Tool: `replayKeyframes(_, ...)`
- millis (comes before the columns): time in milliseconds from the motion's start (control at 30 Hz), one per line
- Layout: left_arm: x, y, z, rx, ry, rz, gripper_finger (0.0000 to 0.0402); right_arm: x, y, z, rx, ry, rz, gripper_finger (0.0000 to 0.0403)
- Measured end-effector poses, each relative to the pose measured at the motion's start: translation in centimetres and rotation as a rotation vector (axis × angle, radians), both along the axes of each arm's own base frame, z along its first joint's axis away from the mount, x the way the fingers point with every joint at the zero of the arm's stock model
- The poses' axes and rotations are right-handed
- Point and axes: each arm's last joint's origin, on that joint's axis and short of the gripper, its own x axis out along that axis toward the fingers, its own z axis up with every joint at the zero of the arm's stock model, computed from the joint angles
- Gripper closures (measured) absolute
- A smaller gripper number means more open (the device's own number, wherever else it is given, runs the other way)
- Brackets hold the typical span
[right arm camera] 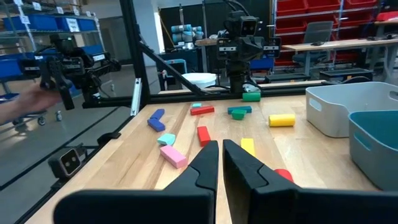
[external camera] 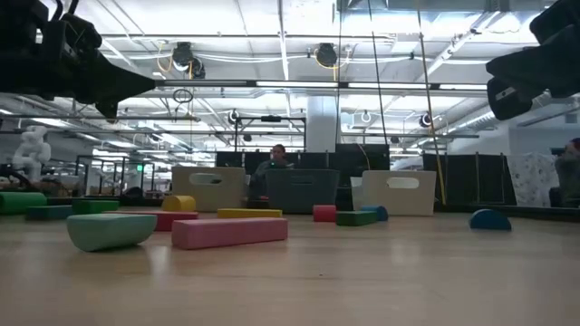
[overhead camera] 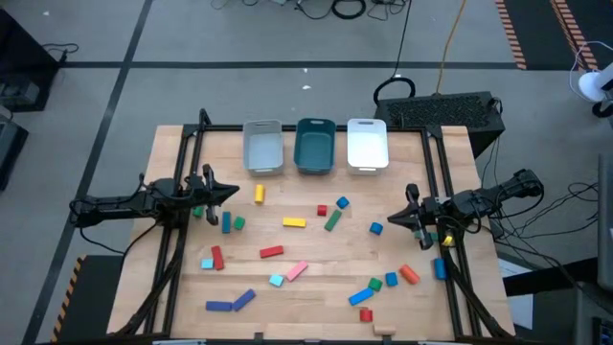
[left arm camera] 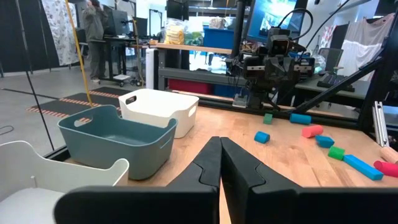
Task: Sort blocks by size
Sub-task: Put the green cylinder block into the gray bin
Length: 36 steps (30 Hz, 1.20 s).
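Observation:
Many small coloured blocks lie scattered on the wooden table (overhead camera: pixel 316 251). Among them are a yellow cylinder (overhead camera: pixel 259 194), a yellow bar (overhead camera: pixel 294 222), a red bar (overhead camera: pixel 271 252), a pink bar (overhead camera: pixel 296 270) and a blue cube (overhead camera: pixel 375 228). The pink bar (external camera: pixel 229 232) also lies near in the low view. My left gripper (overhead camera: pixel 230 192) hovers shut and empty over the table's left side; its fingers show closed in the left wrist view (left arm camera: pixel 219 142). My right gripper (overhead camera: pixel 393 218) hovers shut and empty over the right side, near the blue cube; it also shows closed in the right wrist view (right arm camera: pixel 220 144).
Three trays stand in a row at the table's far edge: grey (overhead camera: pixel 262 147), teal (overhead camera: pixel 315 145) and white (overhead camera: pixel 367 144). More blocks lie near the front right (overhead camera: pixel 383 286) and front left (overhead camera: pixel 230 303). Dark frame rails (overhead camera: pixel 172 249) run along both sides. People show in the room behind.

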Motion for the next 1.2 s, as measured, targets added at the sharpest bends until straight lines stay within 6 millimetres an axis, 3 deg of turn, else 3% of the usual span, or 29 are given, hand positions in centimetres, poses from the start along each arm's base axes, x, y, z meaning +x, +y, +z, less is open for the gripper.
replayKeyframes(233,0.0,0.0,0.0,-0.005,-0.001,0.0,0.0391,0.0,0.0,0.0,-0.002,0.0,0.01,0.0394)
replayKeyframes(533,0.0,0.0,0.1,-0.004,-0.009,0.0,0.0391,0.0,-0.3,0.3,-0.043,-0.037,-0.102,0.0394)
replayKeyframes(767,0.0,0.1,0.1,0.074,0.008,0.026,0.0391,0.0,-0.6,0.3,0.04,-0.031,-0.216,0.0389)
replayKeyframes(1000,0.0,0.1,-0.1,0.07,0.028,0.033,0.0384,0.1,-0.9,0.3,0.05,-0.027,-0.337,0.0341)
replayKeyframes(1200,0.0,0.2,-0.1,0.006,0.015,0.058,0.0321,0.4,-1.0,0.0,0.032,0.003,-0.38,0.0266)
